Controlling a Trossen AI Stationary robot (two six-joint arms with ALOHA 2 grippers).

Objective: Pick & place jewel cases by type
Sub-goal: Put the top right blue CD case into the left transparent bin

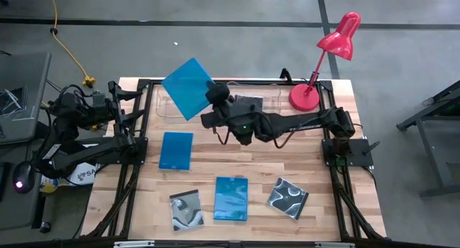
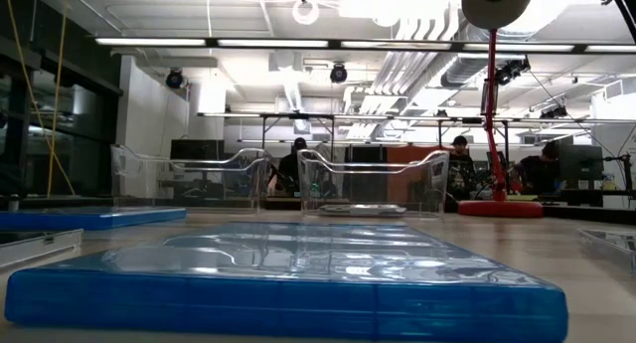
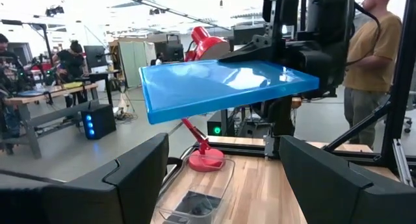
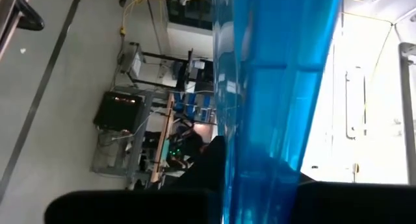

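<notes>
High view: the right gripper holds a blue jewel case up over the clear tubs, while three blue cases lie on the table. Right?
Not quite. The high view shows two blue cases on the table, not three. The right gripper does hold a blue jewel case up over the clear tubs.

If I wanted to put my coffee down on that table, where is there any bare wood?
Bare wood lies right of the blue case and in front of the red lamp, and along the right edge past the swirl case. The front row of cases and the back, by the tubs under the right gripper, are crowded.
</notes>
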